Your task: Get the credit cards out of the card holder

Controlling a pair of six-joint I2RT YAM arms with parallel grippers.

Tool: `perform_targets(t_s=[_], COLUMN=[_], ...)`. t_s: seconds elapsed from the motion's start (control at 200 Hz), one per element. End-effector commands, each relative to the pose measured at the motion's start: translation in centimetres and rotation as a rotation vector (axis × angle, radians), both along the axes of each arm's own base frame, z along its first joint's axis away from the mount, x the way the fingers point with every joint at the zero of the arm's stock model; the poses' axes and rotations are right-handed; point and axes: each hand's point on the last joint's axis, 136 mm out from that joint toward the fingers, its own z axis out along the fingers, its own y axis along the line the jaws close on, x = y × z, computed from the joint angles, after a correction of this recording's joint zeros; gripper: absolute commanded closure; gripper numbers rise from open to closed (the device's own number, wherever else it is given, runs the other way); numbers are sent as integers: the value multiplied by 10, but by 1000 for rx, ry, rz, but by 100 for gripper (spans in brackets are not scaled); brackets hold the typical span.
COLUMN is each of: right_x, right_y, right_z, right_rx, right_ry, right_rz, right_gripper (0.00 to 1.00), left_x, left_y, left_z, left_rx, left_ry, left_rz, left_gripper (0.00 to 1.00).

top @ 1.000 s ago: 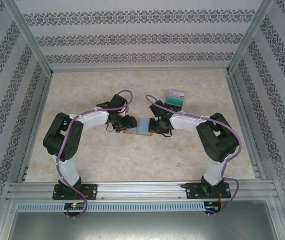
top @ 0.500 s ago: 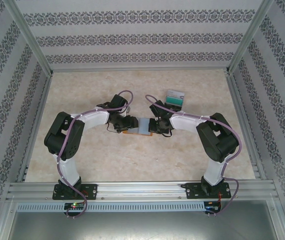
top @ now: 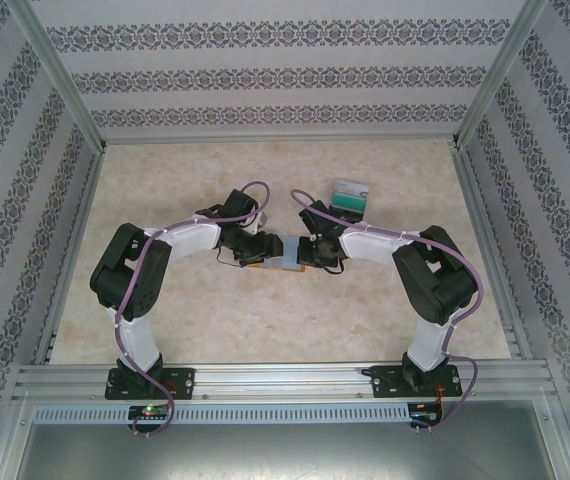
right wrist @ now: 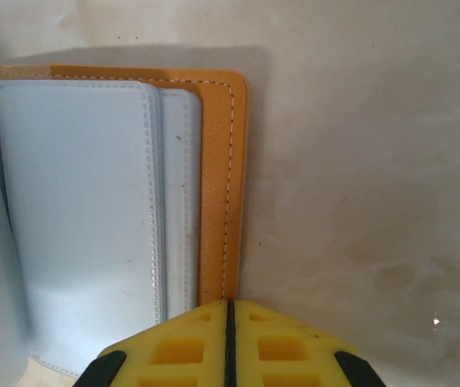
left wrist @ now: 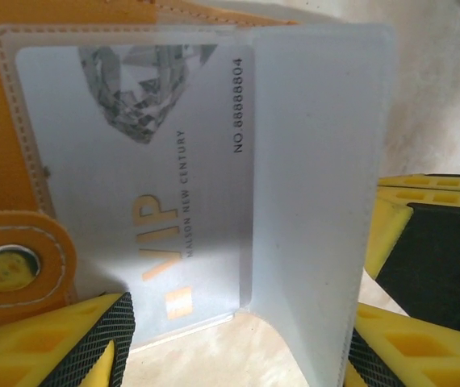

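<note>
The card holder lies open on the table between my two grippers, orange with pale clear pockets. In the left wrist view its orange cover carries a grey-blue credit card marked VIP inside a clear pocket, and a frosted pocket leaf stands up beside it. My left gripper is open, one finger by the card's lower edge and the other by the leaf's outer edge. My right gripper is shut, its tips resting on the holder's orange edge. Seen from above, the left gripper and right gripper flank the holder.
A clear box with teal and black contents stands just behind the right arm. Metal frame rails border the marbled table on both sides, and patterned walls close it in.
My left gripper has edged right, further over the holder, with its jaws a little wider. The pale leaf looks narrower from above. The right arm has stayed put.
</note>
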Motion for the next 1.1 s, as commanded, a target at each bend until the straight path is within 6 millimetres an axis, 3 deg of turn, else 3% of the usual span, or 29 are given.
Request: perform_targets(t_s=[0.0, 0.205, 0.44, 0.515, 0.669, 0.839, 0.924, 1.014, 1.094], right_x=[-4, 4, 16, 18, 21, 27, 31, 33, 35], right_y=[4, -5, -23, -26, -17, 6, 20, 37, 52], right_z=[-8, 5, 26, 31, 37, 47, 53, 56, 56], right_rx=[-9, -5, 29, 38, 80, 149, 180, 214, 245], right_ry=[30, -9, -71, -84, -91, -107, -112, -103, -89], right_rz=[-3, -32, -100, -111, -104, -78, -60, -40, -23], right_gripper=[100, 100, 100, 100, 100, 100, 98, 98, 97], left_x=[10, 11, 0, -2, 4, 12, 15, 17, 17], left_y=[-15, -34, -59, -58, -36, 6, 29, 53, 64], left_z=[25, 46, 41, 40, 42, 40, 33, 19, 7], left_rx=[-63, -109, -136, -130, -89, -29, 2, 57, 78], left_ry=[-60, -104, -83, -84, -111, -128, -114, -86, -55], left_rz=[-23, -80, -142, -142, -84, 2, 56, 106, 125], left_gripper=[39, 47, 51, 52, 56, 60, 68, 84, 91])
